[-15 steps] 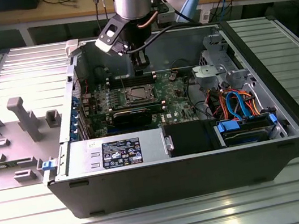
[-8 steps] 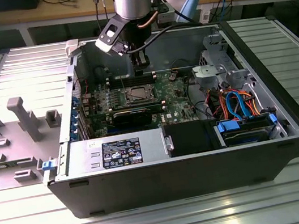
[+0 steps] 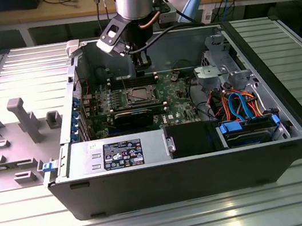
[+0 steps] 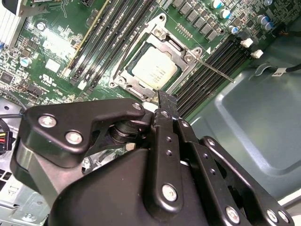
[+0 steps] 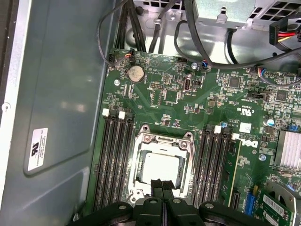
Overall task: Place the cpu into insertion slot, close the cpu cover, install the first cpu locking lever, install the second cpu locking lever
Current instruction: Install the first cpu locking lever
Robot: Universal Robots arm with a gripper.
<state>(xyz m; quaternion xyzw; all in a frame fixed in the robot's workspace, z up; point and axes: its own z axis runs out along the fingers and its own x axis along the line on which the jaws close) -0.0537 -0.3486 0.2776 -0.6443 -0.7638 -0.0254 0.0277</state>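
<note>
Cpu [image 5: 160, 170], one, lies in the insertion slot [image 5: 143, 136], framed by the single cpu cover [image 5: 137, 162] lying flat, close beneath the hand [image 5: 162, 184] and not touching it. The hand's two fingers are pressed together on nothing. The arm reaches straight down into the open computer case [image 3: 208, 179].

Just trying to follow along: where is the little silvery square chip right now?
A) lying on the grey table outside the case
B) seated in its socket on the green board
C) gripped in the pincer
B: in both wrist views the cpu lies on the motherboard, framed by the cpu cover, and the shut pincer holds nothing.
</note>
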